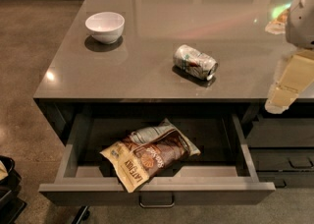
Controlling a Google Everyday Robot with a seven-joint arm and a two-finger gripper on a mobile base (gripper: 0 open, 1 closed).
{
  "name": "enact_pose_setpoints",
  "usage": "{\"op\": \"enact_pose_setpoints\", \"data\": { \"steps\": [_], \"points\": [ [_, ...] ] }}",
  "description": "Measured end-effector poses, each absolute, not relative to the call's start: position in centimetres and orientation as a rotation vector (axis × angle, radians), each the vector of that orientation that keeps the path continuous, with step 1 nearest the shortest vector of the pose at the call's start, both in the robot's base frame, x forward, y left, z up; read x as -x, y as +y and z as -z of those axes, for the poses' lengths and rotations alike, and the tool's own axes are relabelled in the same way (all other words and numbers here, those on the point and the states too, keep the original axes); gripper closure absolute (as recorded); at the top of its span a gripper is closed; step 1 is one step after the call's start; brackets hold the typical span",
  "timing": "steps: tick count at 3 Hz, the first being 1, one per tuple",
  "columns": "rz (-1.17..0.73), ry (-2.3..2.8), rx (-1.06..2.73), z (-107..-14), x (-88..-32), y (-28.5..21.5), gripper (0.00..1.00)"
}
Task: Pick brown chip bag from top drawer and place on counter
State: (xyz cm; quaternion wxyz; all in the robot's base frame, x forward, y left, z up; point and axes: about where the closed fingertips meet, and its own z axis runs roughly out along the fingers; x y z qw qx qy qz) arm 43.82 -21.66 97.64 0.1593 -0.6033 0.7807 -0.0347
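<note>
Warm, dim indoor light falls from above. The glossy counter (147,70) carries pale streaked reflections at its far end, small bright glints near its left edge, and a green flare at far right. The white bowl (105,26) casts a soft shadow toward the viewer, and the crushed can (195,62) darkens the surface just beneath it. The open top drawer (157,186) is murky toward its back, though the brown chip bag (149,154) catches highlights on its creases. The gripper (282,93), at the right edge over the counter's front corner, glows cream-yellow.
</note>
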Motion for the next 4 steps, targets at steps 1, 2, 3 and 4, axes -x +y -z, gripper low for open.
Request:
{"op": "enact_pose_setpoints", "data": {
  "steps": [1,2,3,4],
  "points": [
    [0.099,2.231,1.724,-97.6,-43.8,-21.7,0.00],
    [0.123,2.219,1.710,-98.1,-43.5,-21.5,0.00],
    [0.092,2.168,1.656,-97.2,-40.7,-21.0,0.00],
    [-0.054,2.171,1.499,-92.5,-37.7,-20.4,0.00]
  ]
}}
